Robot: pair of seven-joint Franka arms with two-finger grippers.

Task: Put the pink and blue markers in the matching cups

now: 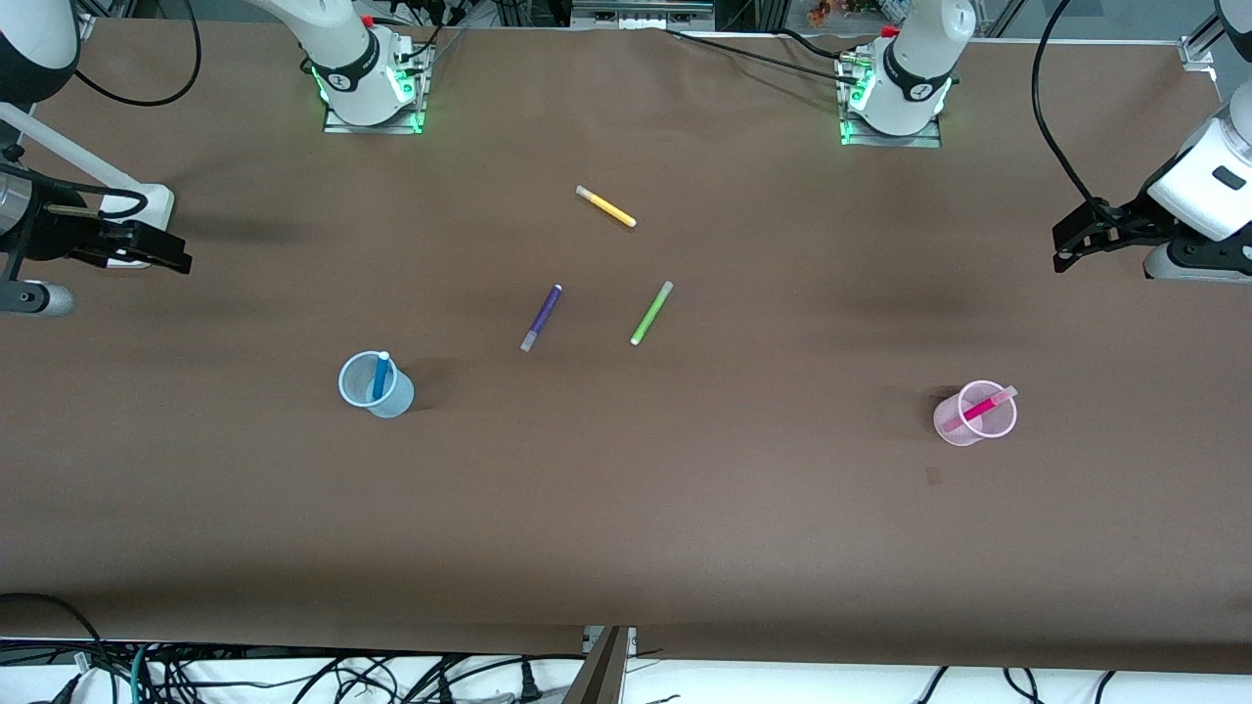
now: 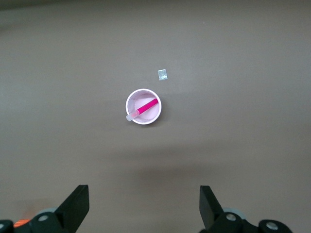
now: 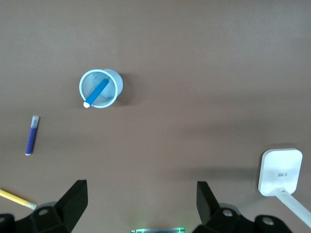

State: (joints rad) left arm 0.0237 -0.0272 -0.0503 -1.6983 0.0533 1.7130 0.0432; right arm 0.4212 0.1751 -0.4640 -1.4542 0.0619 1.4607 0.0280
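Note:
The blue marker (image 1: 380, 375) stands tilted in the pale blue cup (image 1: 377, 385) toward the right arm's end of the table; both show in the right wrist view, marker (image 3: 98, 91) and cup (image 3: 101, 88). The pink marker (image 1: 981, 407) leans in the pale pink cup (image 1: 975, 414) toward the left arm's end; both show in the left wrist view, marker (image 2: 145, 108) and cup (image 2: 144, 107). My left gripper (image 1: 1066, 252) is open and empty, up at its end of the table. My right gripper (image 1: 171, 256) is open and empty, up at its end.
A purple marker (image 1: 541, 317), a green marker (image 1: 651, 313) and a yellow marker (image 1: 605, 206) lie mid-table, between the arm bases and the cups. A white stand (image 1: 127, 210) sits under the right gripper. A small pale square (image 2: 163, 74) lies by the pink cup.

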